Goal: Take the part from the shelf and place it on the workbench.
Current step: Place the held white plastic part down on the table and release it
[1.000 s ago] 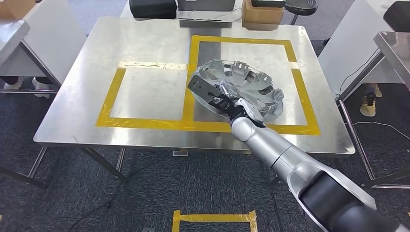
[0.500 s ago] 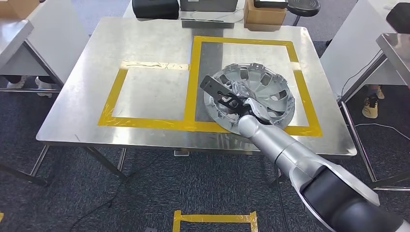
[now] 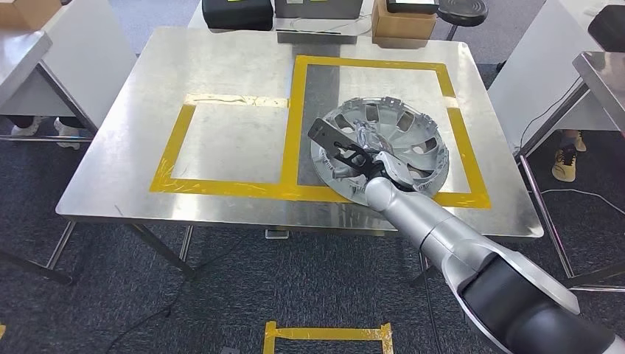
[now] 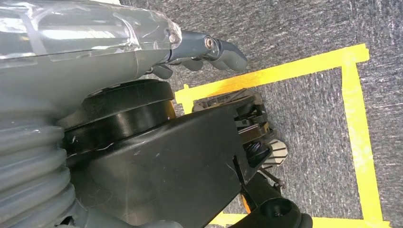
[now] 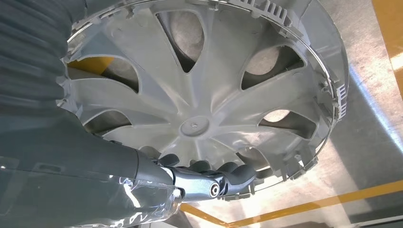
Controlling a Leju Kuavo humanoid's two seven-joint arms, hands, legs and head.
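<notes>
Part (image 3: 390, 144) is a grey spoked wheel cover, lying right of centre in the head view, inside the right-hand rectangle of yellow tape (image 3: 295, 118) on the steel counter (image 3: 221, 66). Its near rim overlaps the front tape line. In my right wrist view the part (image 5: 199, 95) shows its ribbed inner side, hub in mid frame, with bare counter (image 5: 366, 137) and a yellow tape strip lower right.

My right hand (image 3: 352, 155) sits on the part's near-left rim. My fingers (image 5: 228, 175) are open at that rim edge, so the right hand is not grasping the part. Whether the part lies fully flat on the counter or is slightly tilted, I can't tell.

My left hand (image 4: 199, 47) shows in the upper part of the left wrist view, fingers open and holding nothing, above dark carpet with yellow floor tape (image 4: 354, 95).

Far edge of the counter, top of the head view: a black case (image 3: 236, 13) and a cardboard box (image 3: 402, 21). More steel tables at both side edges.
</notes>
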